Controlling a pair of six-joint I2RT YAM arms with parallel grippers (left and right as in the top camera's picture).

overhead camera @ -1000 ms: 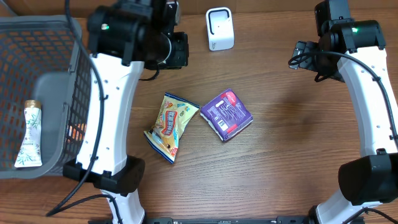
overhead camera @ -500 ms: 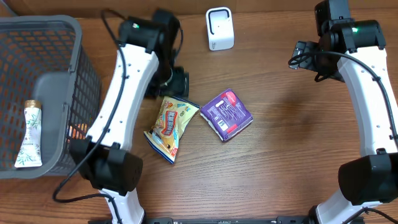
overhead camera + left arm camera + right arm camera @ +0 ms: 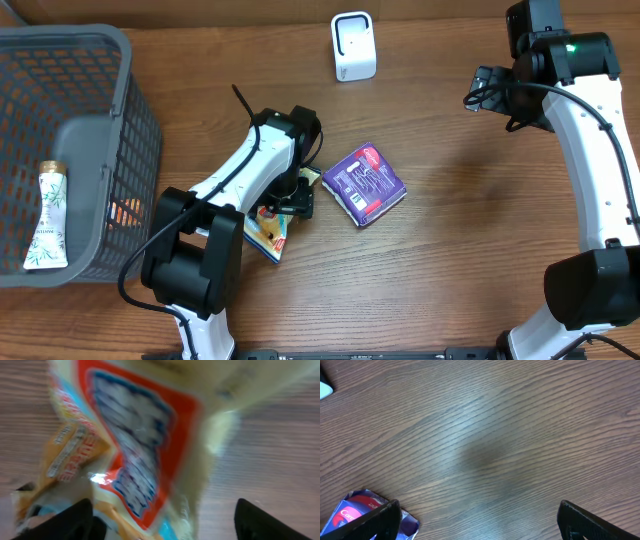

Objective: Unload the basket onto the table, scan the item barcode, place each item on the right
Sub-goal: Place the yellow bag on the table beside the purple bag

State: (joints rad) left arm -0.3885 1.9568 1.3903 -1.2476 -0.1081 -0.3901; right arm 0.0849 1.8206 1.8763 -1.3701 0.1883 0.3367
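The left arm is reaching over the middle-left of the worktop (image 3: 450, 250), and its left claw (image 3: 293, 202) is hanging right over a yellow snack bag (image 3: 262, 232), covering the bag's upper part so that only its lower end is showing below the arm. Through that arm's own camera the snack bag (image 3: 140, 450) is filling about half the view, blurred, with an orange-red panel across it, and the left claw (image 3: 165, 525) is standing with its jaws apart, one dark tip in each bottom corner of the frame. I cannot tell whether the tips are touching the bag. Just to the right of the bag a purple packet (image 3: 365, 183) is lying flat. A small white scanner (image 3: 353, 46) is standing at the top centre. At the upper right the right claw (image 3: 482, 90) is hanging with its jaws wide apart and nothing between them. A grey basket (image 3: 100, 40) is sitting at the far left, holding a white tube (image 3: 46, 217).
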